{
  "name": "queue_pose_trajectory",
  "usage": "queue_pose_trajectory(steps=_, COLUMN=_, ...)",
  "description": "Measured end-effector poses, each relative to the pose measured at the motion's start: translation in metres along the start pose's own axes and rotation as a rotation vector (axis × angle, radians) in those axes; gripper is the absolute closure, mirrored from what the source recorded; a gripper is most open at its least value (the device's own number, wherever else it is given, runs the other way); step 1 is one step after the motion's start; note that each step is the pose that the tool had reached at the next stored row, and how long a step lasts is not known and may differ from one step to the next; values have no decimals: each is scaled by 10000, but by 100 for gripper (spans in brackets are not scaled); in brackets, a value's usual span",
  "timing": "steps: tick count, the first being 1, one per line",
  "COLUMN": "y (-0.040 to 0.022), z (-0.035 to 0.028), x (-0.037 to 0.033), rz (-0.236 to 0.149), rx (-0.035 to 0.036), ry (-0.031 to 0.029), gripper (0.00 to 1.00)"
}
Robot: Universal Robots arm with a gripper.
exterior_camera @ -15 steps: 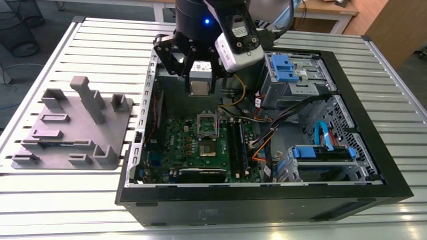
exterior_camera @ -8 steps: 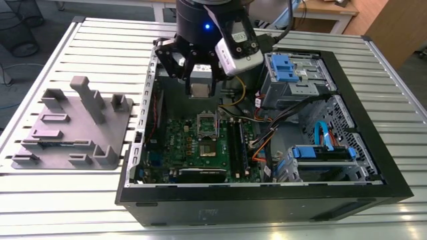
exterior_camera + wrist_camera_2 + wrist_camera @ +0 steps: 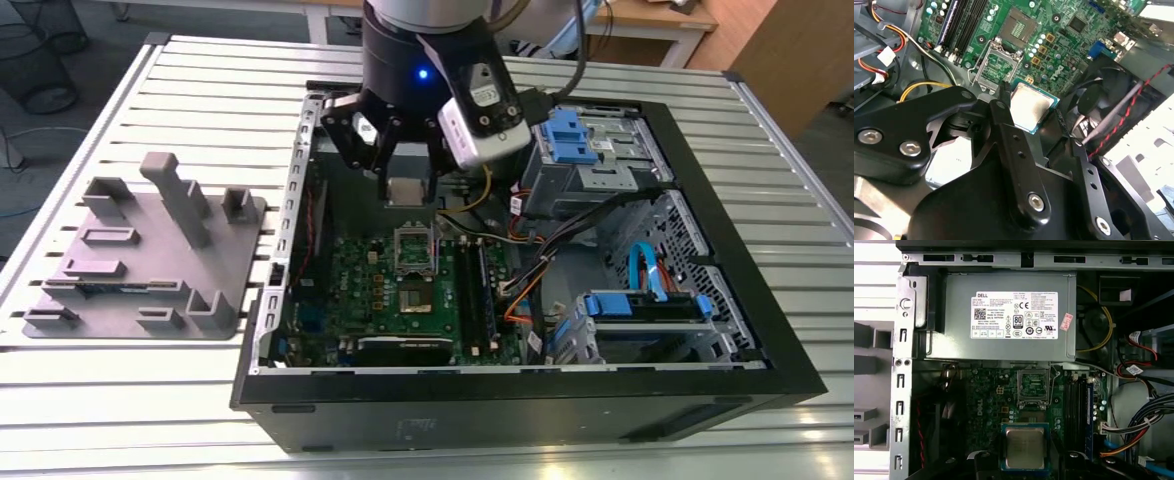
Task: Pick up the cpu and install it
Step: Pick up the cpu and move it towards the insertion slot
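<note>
The cpu (image 3: 404,190) is a small square chip with a pale metal top and a green edge. My gripper (image 3: 404,175) is shut on it, holding it in the air inside the open computer case. In both wrist views the cpu (image 3: 1030,106) (image 3: 1024,447) sits between the black fingers (image 3: 1009,145) (image 3: 1070,462). The metal-framed socket (image 3: 414,250) (image 3: 999,65) (image 3: 1033,387) on the green motherboard (image 3: 400,295) stands open and empty, below the held chip and a little nearer the case's front.
A grey power supply (image 3: 1004,315) and the case wall lie beside the socket. Memory slots (image 3: 1076,405) and bundled cables (image 3: 534,260) run along the exterior view's right. Blue drive bays (image 3: 641,305) fill that side. A grey holder block (image 3: 147,260) rests on the slatted table (image 3: 134,400).
</note>
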State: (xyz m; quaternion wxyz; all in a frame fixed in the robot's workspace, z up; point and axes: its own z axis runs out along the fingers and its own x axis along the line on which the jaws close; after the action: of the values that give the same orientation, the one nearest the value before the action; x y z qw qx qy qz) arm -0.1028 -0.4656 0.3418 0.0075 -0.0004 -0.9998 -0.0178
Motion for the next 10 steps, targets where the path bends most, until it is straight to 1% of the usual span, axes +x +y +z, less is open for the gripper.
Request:
queue_pose_trajectory(steps=7, y=-15, z=119, x=-79, rz=0, rx=0, ry=0, gripper=53)
queue_pose_trajectory(steps=10, y=-18, z=173, x=-88, rz=2, rx=0, ry=0, gripper=53)
